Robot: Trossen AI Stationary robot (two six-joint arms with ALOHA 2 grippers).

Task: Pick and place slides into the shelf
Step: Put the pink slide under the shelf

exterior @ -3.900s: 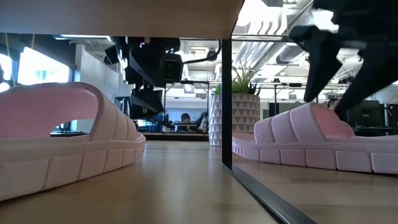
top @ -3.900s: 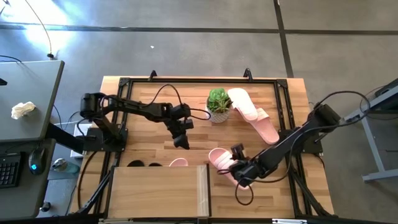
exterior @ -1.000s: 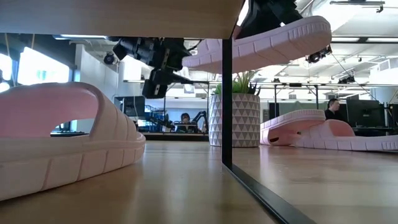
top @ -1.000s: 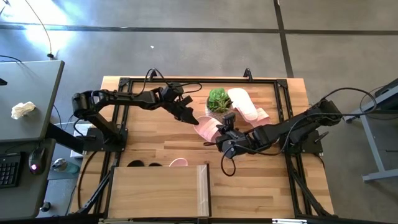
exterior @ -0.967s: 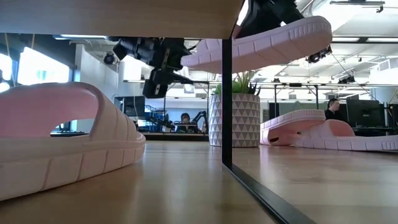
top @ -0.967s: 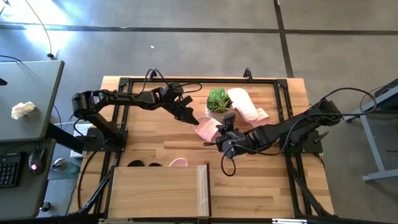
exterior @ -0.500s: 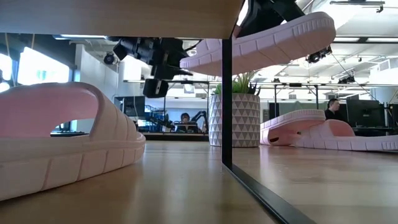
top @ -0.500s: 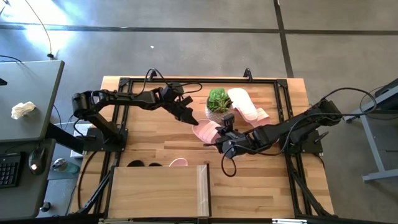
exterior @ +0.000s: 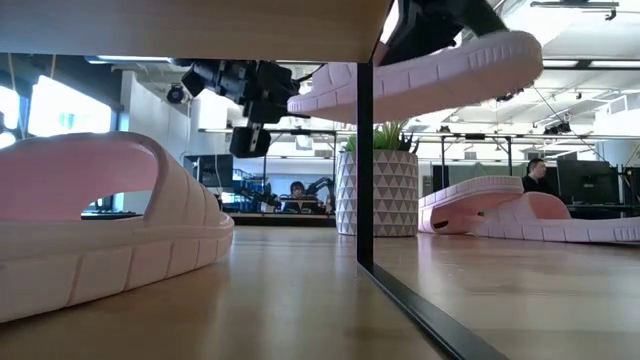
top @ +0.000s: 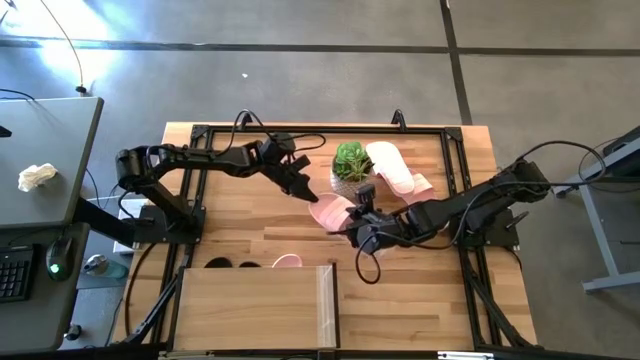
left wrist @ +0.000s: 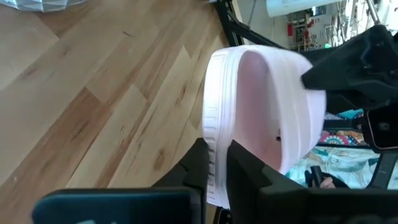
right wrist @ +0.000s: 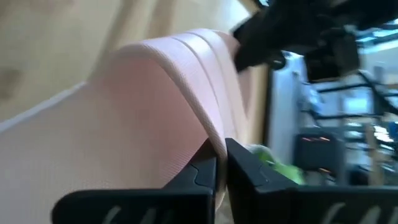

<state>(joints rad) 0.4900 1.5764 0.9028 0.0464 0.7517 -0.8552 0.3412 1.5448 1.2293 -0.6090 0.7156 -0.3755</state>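
A light pink slide [top: 331, 210] hangs in the air over the table's middle, held between both grippers. My left gripper [top: 308, 193] is shut on its left end, my right gripper [top: 352, 222] on its strap. In the low view this slide [exterior: 420, 80] floats high beside the shelf's side panel [exterior: 365, 150]. The shelf [top: 255, 305] stands at the table's near edge. Under it a pink slide [exterior: 100, 230] rests on its sole, and two black toes [top: 218, 263] and a pink toe [top: 287, 261] peek out. My left gripper pinches the rim of the slide's sole [left wrist: 214, 134] between its two fingers, at the slide's left end. The fingers come from the table's left, slanting down. The slide is lifted clear of the table. My right gripper pinches the edge of the slide's ribbed strap [right wrist: 214, 134] between its two fingers. It comes from the table's right, slanting down. The slide hangs clear of the table, sole downward and a little tilted.
A small potted plant [top: 351, 165] stands just behind the held slide. Two more pink slides [top: 395, 168] [top: 427, 207] lie at the back right. Bare wood lies between the grippers and the shelf. A person sits in the room beyond [exterior: 297, 190].
My left gripper has shut on the left end of the held slide. My right gripper has shut on the strap and turned a little, and the slide has tipped slightly. Both hands have moved up.
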